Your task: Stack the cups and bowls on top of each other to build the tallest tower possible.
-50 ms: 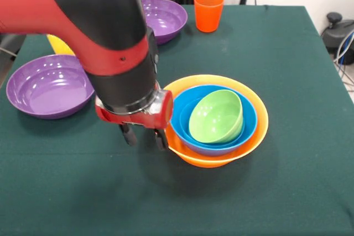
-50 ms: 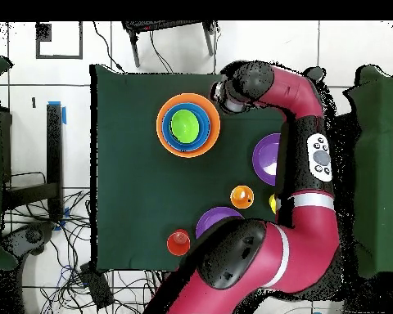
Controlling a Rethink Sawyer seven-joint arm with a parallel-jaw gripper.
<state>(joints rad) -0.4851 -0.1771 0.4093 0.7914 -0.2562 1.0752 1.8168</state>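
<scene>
Gripper [image 1: 145, 137] beside the tower [image 1: 217, 120], fingers fully open, holding nothing.
No writing is readable; only the overhead view shows the orange cup [image 2: 241, 196] with something inside.

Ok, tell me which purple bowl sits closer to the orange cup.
The far purple bowl, beside the orange cup; the other purple bowl lies nearer the table's front-left.

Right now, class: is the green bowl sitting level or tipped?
Tipped. The green bowl leans inside the blue bowl, its opening facing sideways rather than straight up.
</scene>
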